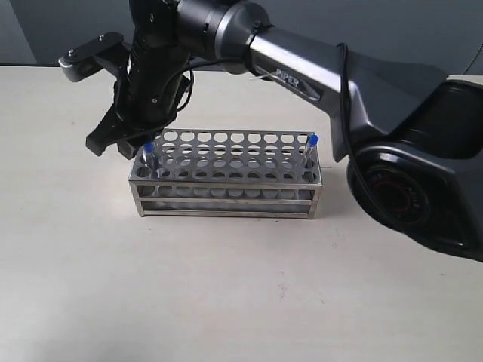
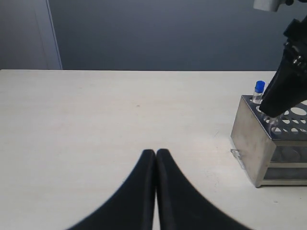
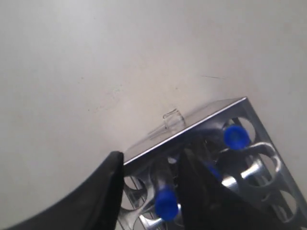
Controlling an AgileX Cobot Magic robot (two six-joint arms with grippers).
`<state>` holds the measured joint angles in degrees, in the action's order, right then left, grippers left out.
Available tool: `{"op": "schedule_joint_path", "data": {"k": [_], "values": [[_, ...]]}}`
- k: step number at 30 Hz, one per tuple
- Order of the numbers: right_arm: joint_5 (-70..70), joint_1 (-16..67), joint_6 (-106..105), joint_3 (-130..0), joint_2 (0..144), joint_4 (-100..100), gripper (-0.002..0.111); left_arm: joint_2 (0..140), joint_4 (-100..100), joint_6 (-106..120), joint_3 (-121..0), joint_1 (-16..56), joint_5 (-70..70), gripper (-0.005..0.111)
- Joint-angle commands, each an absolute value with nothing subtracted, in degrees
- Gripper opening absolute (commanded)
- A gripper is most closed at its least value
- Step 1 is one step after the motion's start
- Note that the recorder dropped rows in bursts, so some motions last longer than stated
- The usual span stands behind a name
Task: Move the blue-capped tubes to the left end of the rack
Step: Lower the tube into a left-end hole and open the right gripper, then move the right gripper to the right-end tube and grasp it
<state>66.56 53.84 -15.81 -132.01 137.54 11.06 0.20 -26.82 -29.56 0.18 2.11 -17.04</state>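
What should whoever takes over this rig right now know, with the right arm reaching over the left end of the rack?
Left gripper: jaws shut, holding nothing, away from the rack.
Right gripper: at the rack's left end, jaws open on either side of a blue-capped tube that stands in a hole. They are not clamped on it.
Done: that tube and two others stand at the left end.
Left: a fourth tube stands in a middle row at the right end and has to come over.
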Motion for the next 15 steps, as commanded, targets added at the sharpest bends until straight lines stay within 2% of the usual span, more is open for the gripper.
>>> {"op": "schedule_joint_path", "data": {"k": [1, 7, 15], "values": [[67.72, 53.68, -12.59, -132.27, 133.51, 6.50, 0.037, 0.00, -26.78, -29.59, 0.00, 2.40, -16.65, 0.001], [69.96, 52.70, -8.41, -132.27, 129.39, 0.00, 0.037, 0.00, -26.78, -29.59, 0.00, 2.40, -16.65, 0.001], [69.96, 46.70, -4.11, -129.58, 124.18, -3.99, 0.037, 0.00, -26.78, -29.59, 0.00, 2.40, -16.65, 0.001]]}}
